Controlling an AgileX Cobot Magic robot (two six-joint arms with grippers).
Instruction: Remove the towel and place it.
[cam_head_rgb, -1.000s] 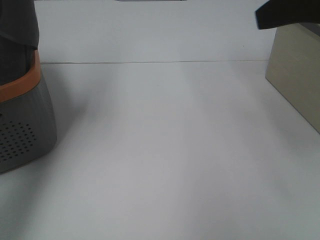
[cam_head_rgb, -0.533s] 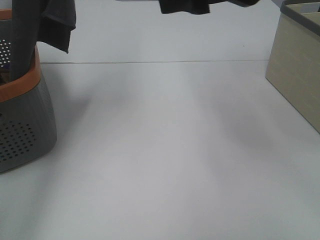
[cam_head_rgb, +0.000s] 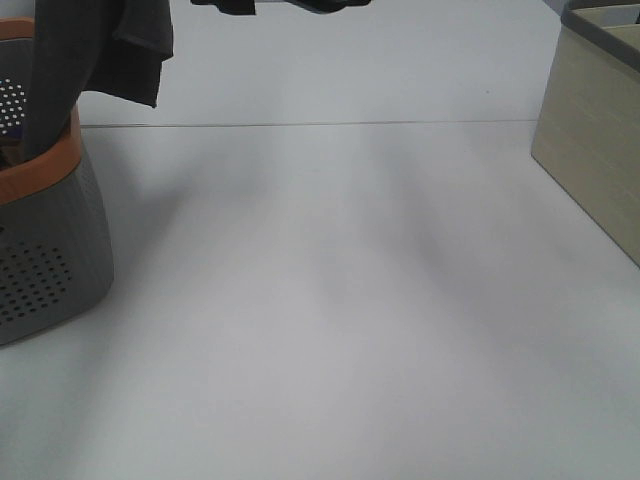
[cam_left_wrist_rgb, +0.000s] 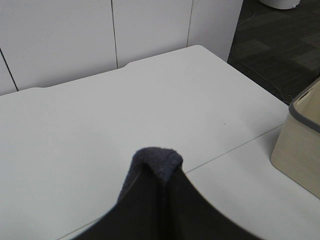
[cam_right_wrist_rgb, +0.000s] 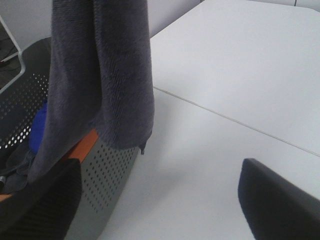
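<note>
The dark charcoal towel (cam_head_rgb: 95, 70) hangs down from above the top edge of the exterior view, over the grey basket with orange rim (cam_head_rgb: 50, 240) at the left. Its lower corner hangs free beside the basket. In the left wrist view my left gripper (cam_left_wrist_rgb: 160, 192) is shut on a bunched fold of the towel (cam_left_wrist_rgb: 155, 160). In the right wrist view the towel (cam_right_wrist_rgb: 100, 70) hangs ahead of my right gripper (cam_right_wrist_rgb: 160, 200), which is open and empty, apart from the cloth. A dark part of the right gripper (cam_head_rgb: 285, 4) shows at the top middle.
A beige box (cam_head_rgb: 590, 160) with a grey rim stands at the right, also in the left wrist view (cam_left_wrist_rgb: 302, 145). The basket (cam_right_wrist_rgb: 107, 170) holds a blue object (cam_right_wrist_rgb: 37, 125) and other dark items. A seam (cam_head_rgb: 320, 124) crosses the white table.
The towel has swung a little right. The right gripper's dark shape has moved from the top right to the top middle, toward the towel.
</note>
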